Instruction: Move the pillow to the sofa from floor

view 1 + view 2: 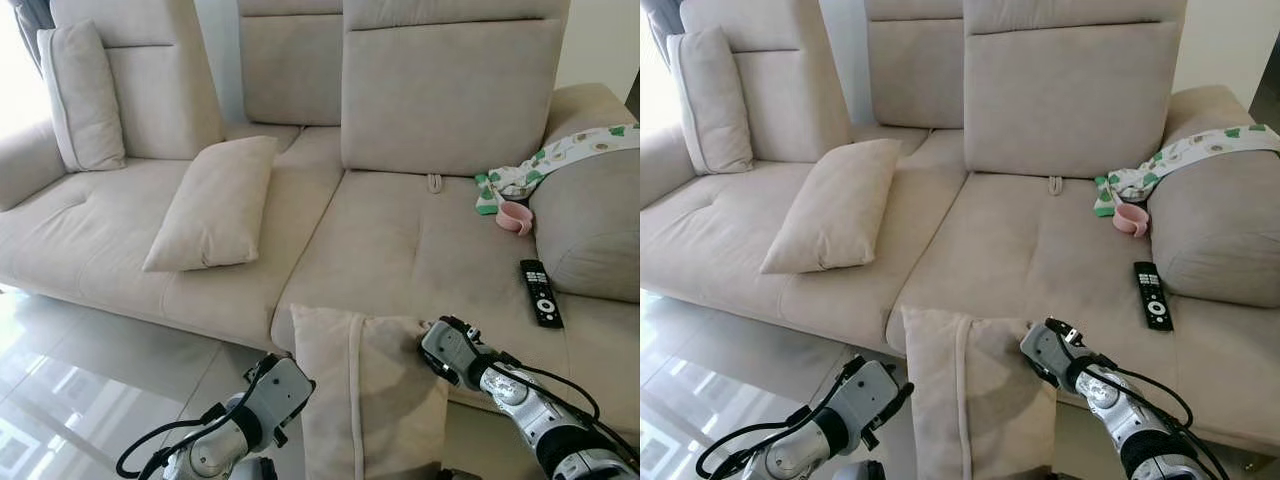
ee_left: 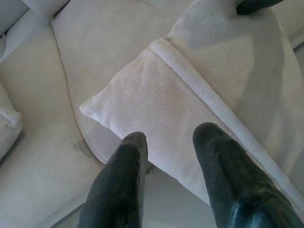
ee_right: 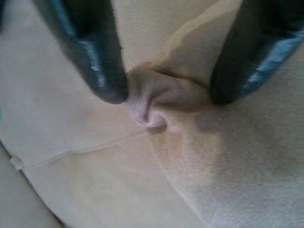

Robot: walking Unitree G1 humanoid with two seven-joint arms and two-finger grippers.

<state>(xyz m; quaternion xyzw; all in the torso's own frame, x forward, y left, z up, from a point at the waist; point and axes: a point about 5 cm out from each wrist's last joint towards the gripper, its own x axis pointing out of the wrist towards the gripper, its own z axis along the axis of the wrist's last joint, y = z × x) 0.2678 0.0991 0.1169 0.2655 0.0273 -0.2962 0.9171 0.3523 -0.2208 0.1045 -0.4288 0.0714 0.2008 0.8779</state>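
**Beige sectional sofa over a glossy tiled floor**

You face the sofa (image 1: 400,250), its tall back cushions (image 1: 450,90) against a pale wall (image 1: 600,40). Daylight glares in beside the sofa's left arm (image 1: 25,160), reflecting off the floor tiles (image 1: 90,390) below the seat's front edge. The sofa's rounded right arm (image 1: 590,220) bulges above the seat.
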